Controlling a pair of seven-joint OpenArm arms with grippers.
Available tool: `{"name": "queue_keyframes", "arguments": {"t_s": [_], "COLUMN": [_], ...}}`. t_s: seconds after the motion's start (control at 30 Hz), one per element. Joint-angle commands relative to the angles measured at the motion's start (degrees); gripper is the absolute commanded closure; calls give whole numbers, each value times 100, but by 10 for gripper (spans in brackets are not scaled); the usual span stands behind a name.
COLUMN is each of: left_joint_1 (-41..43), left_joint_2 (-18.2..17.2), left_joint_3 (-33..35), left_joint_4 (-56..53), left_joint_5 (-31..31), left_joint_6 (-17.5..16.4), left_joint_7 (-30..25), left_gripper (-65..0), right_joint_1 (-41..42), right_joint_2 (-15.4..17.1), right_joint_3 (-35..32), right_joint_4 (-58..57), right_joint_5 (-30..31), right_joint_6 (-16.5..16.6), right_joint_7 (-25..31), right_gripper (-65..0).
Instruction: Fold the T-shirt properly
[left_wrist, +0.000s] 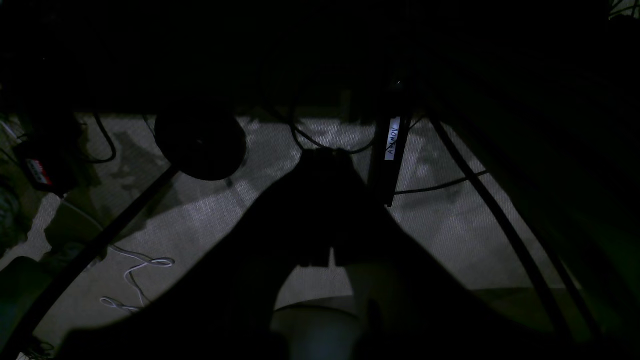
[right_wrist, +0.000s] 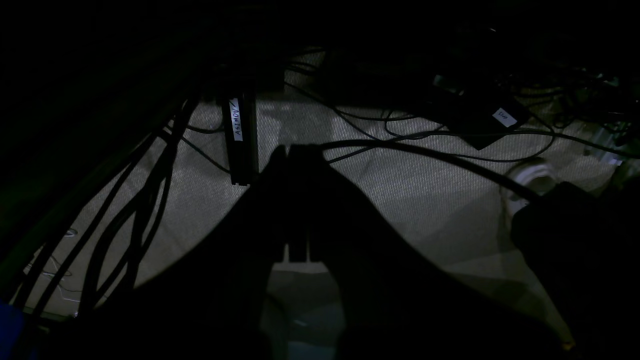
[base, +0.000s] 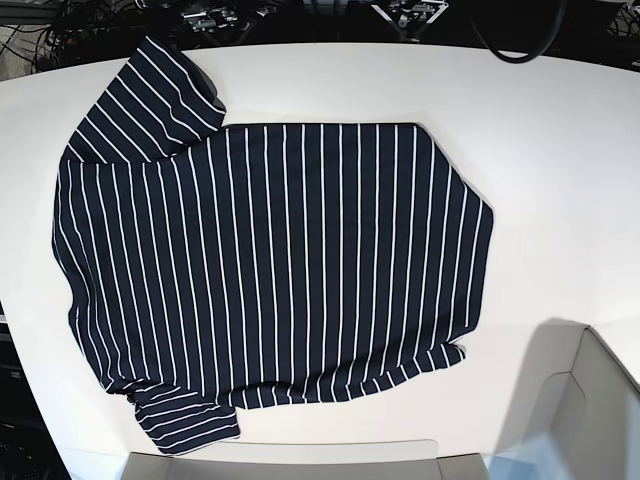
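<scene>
The T-shirt (base: 280, 270) lies spread flat on the white table (base: 540, 120) in the base view. It is dark navy with thin white stripes, with one sleeve at the upper left (base: 150, 95) and the other at the lower left (base: 185, 420). Neither gripper is over the shirt. The left gripper (left_wrist: 325, 155) is a dark silhouette in the left wrist view, its fingertips together, over a grey floor. The right gripper (right_wrist: 290, 150) looks the same in the right wrist view, closed on nothing. Both hang off the table, away from the shirt.
A pale box (base: 590, 400) stands at the table's front right and a flat pale edge (base: 290, 462) runs along the front. Arm hardware (base: 410, 12) and cables sit behind the far edge. Black cables (right_wrist: 150, 200) and a labelled post (left_wrist: 392, 145) cross the wrist views.
</scene>
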Motion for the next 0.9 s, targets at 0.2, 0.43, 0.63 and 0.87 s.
{"name": "queue_keyframes", "arguments": {"t_s": [0.2, 0.43, 0.63, 0.87], "left_joint_1": [14, 14, 14, 14], "left_joint_2": [29, 20, 20, 20], "left_joint_3": [-6, 3, 12, 3], "left_joint_4": [-3, -3, -3, -3], "left_joint_5": [27, 27, 27, 27], "left_joint_6": [27, 19, 19, 19], "left_joint_7": [-19, -19, -27, -27], "left_gripper": [-3, -4, -4, -4], "right_joint_1": [6, 6, -3, -3], "right_joint_2": [19, 19, 19, 98], "right_joint_3": [-1, -1, -1, 16], "right_joint_4": [12, 12, 12, 12], "right_joint_5": [8, 8, 8, 25], "right_joint_6": [38, 38, 38, 38], "right_joint_7": [1, 1, 1, 1], "right_gripper": [-4, -4, -4, -4]}}
